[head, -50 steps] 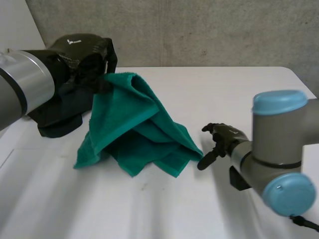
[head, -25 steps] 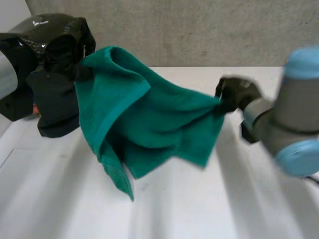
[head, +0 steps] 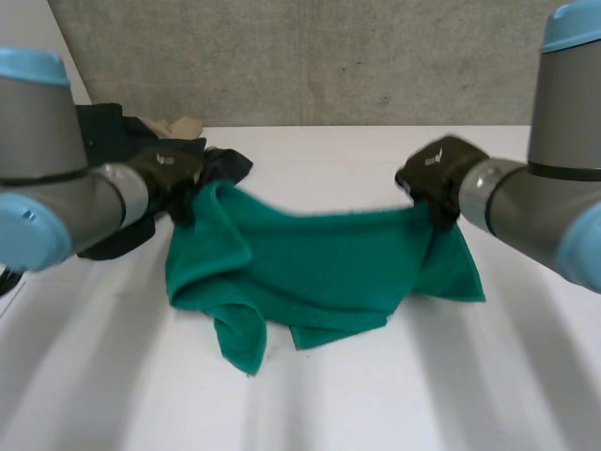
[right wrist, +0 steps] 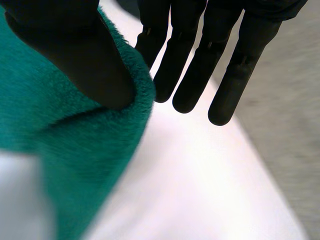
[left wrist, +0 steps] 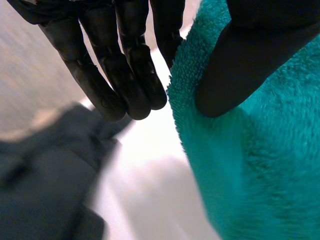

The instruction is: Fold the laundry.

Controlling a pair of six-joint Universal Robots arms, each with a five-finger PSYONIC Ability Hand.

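Observation:
A green towel (head: pixel 319 263) hangs stretched between my two hands just above the white table (head: pixel 394 395), and its lower folds rest on the table. My left hand (head: pixel 171 175) pinches the towel's left upper corner. In the left wrist view its thumb (left wrist: pixel 240 65) presses the towel (left wrist: pixel 260 170) against one finger, while the other fingers (left wrist: pixel 125 75) stay straight beside the edge. My right hand (head: pixel 437 171) pinches the right upper corner, with its thumb (right wrist: pixel 75 55) on the towel (right wrist: pixel 65 150) in the right wrist view.
A pile of dark clothes (head: pixel 108 136) lies at the back left behind my left hand, with a beige piece (head: pixel 180 125) on it. The dark cloth (left wrist: pixel 45 180) lies under the left fingertips. A grey wall (head: pixel 329 56) stands behind the table.
My right hand, open beside the towel a second ago, has shut on its corner. The right hand raised the towel, the left came down and they moved apart, spreading it between them.

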